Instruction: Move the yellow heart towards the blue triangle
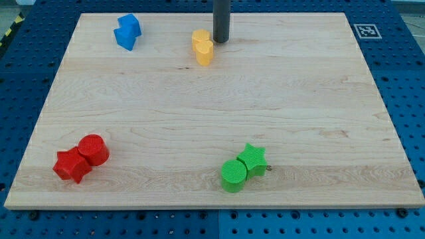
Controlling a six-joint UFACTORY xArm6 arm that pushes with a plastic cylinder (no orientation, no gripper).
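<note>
Heart to be pushed left toward the blue block

The tip (220, 41) is set just right of the yellow heart (202, 46) at the bench's (212, 106) far edge; no hand is fitted. A steady leftward push is advised, toward the blue triangle (127, 32).

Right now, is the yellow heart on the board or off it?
On. The yellow heart lies on the wooden board, near the view's top edge, beside my tip.

Pale wood board (199, 113) on a blue pegboard (412, 79). Yellow heart (202, 46), blue block (127, 31), two red blocks (81, 158), two green ones (243, 167), dark rod (220, 20).
</note>
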